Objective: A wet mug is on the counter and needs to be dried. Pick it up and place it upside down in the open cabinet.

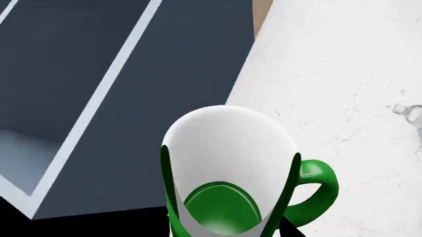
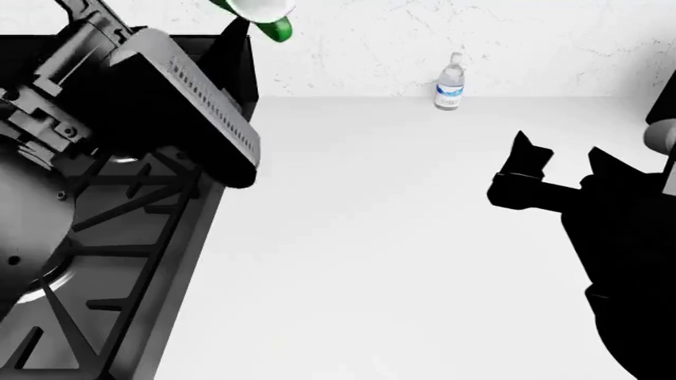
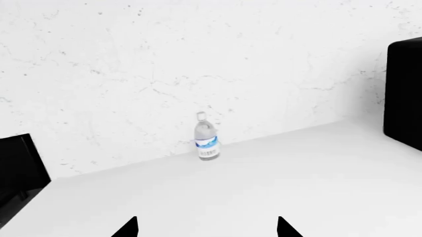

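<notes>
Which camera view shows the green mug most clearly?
The left wrist view: the mug fills it, showing its white inside, green bottom and loop handle, held in the left gripper. The head view shows only a cropped part at its top edge. The right wrist view shows none of it.

Simulated home kitchen, seen from robot's cameras. Black gas stove (image 2: 95, 261) with cast grates and round burner sits flush at left of broad white bench (image 2: 401, 253). White speckled, marble-like wall (image 2: 549, 39) rises behind as backsplash. Small clear water bottle (image 2: 451, 83) with blue label stands upright at bench's back edge, against wall. Left wrist view shows dark grey-blue cabinet (image 1: 132, 64) with pale edge trim and open compartment beside same speckled wall. Surfaces smooth, rendered, uncluttered.
</notes>
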